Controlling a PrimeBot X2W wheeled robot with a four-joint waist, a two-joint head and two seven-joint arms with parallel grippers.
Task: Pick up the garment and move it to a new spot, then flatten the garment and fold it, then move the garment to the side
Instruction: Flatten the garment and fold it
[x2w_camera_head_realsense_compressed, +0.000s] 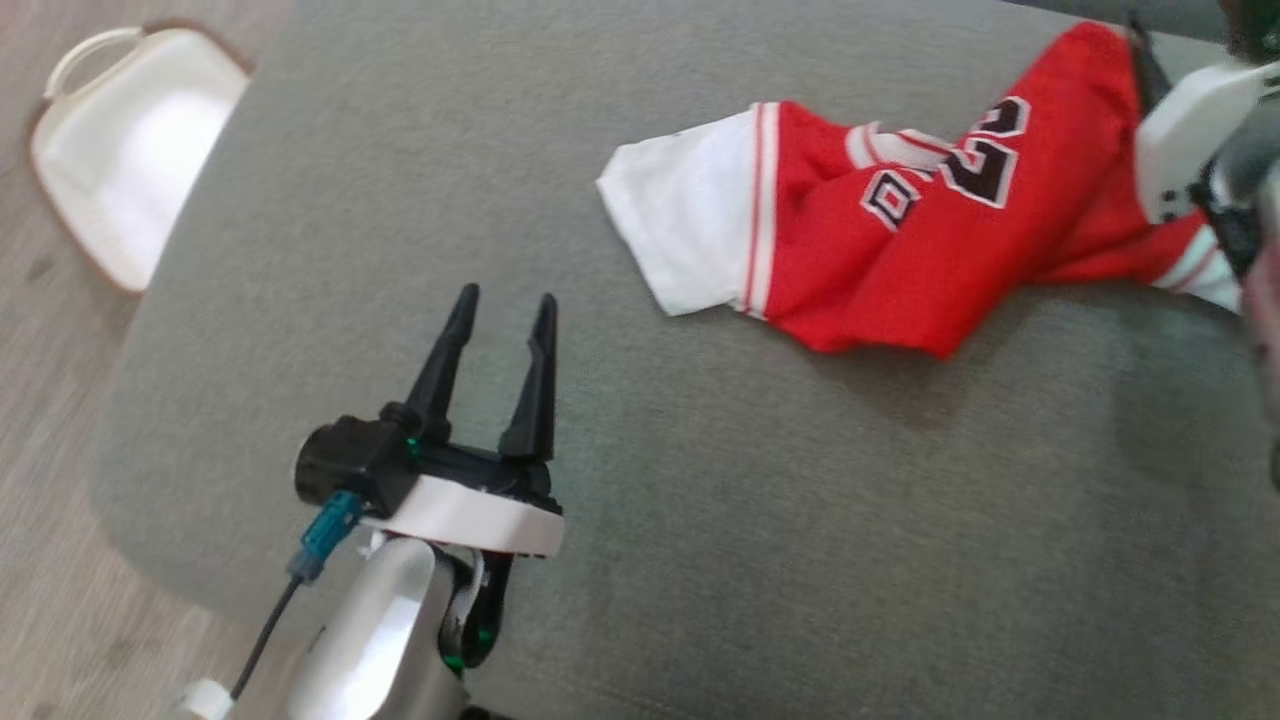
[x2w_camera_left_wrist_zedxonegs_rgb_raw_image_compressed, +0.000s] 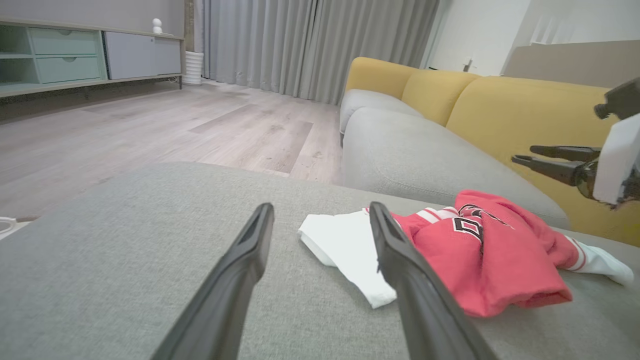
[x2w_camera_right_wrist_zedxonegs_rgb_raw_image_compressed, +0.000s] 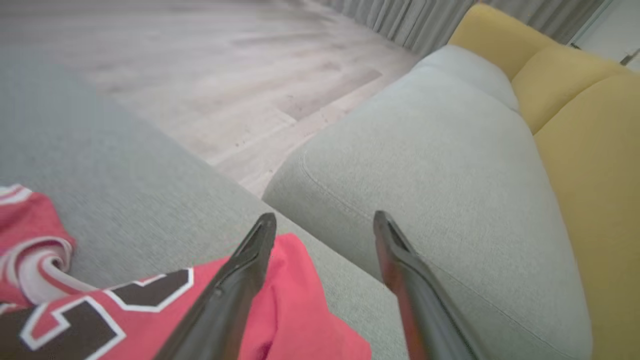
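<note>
"At the upper right of the head view the garment (x2w_camera_head_realsense_compressed: 900, 230) lies bunched on the grey cushion (x2w_camera_head_realsense_compressed: 700, 550), white sleeve (x2w_camera_head_realsense_compressed: 680, 220) toward the middle. Flattening comes next, I'd say."

"Agreed. The right gripper (x2w_camera_right_wrist_zedxonegs_rgb_raw_image_compressed: 325, 216) hangs over its red edge, fingers spread, nothing in them. The left gripper (x2w_camera_head_realsense_compressed: 507, 295), lower left, gapes empty too (well apart from the cloth)."

"So each should pinch a single layer at opposite ends?"

"Yes, sleeve end and red end, then draw apart low over bare cushion, or creases get pressed in."
</note>
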